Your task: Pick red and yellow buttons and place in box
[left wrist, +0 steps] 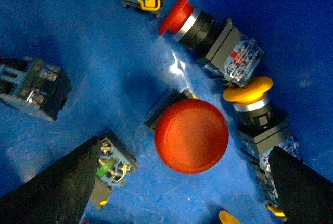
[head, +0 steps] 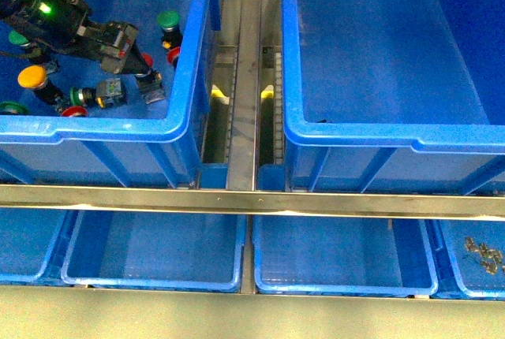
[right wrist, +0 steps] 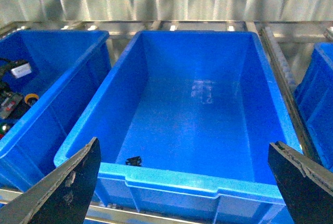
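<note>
Red and yellow buttons lie in the left blue crate (head: 102, 128). In the left wrist view, one red button (left wrist: 191, 135) stands cap-up between my open left gripper's (left wrist: 184, 148) fingers, untouched. A second red button (left wrist: 179, 15) and a yellow button (left wrist: 248, 88) lie on their sides close by. From the front, my left gripper (head: 150, 87) reaches down into that crate, near a yellow button (head: 33, 77) and a red cap (head: 75, 110). The box (head: 379, 138) on the right holds no buttons. My right gripper (right wrist: 184, 146) hangs open above the box's near rim (right wrist: 182, 179).
Green-capped switches (head: 168, 20) and loose switch bodies (left wrist: 34, 86) share the left crate. A small black piece (right wrist: 133, 160) lies in the box. A metal rail (head: 252, 201) crosses in front, with shallower blue trays (head: 150, 280) below; one holds small metal parts (head: 483, 254).
</note>
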